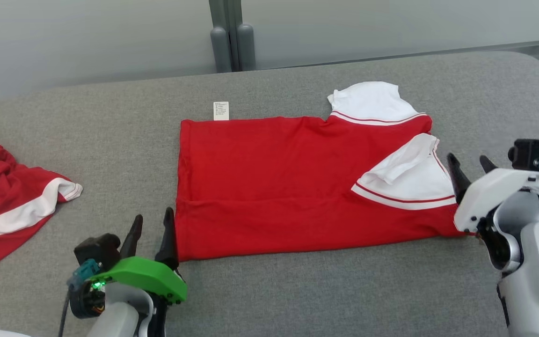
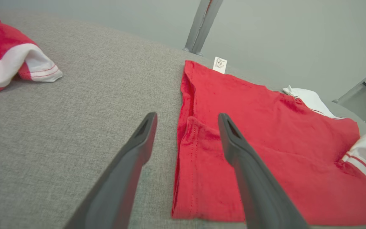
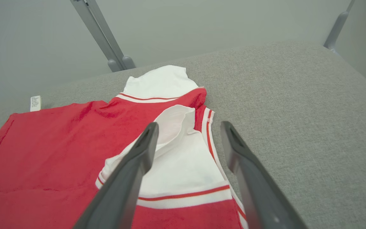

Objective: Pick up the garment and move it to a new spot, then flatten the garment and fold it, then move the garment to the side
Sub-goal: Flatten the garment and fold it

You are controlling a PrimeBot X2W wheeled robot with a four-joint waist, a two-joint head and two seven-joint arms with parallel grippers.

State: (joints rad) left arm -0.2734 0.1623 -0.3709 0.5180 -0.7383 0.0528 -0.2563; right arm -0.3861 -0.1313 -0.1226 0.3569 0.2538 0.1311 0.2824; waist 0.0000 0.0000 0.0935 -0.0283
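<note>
the folded shirt (image 1: 269,196) lies flat. the left gripper (image 1: 153,216) at its near left corner and the right gripper (image 1: 468,160) at its right edge both gape empty.

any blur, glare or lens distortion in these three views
Head view: even soft light, no glare, red garment sharp. Left wrist view: left gripper blurs toward the lens, care label print unreadable. Right wrist view: right gripper soft near the bottom edge.
</note>
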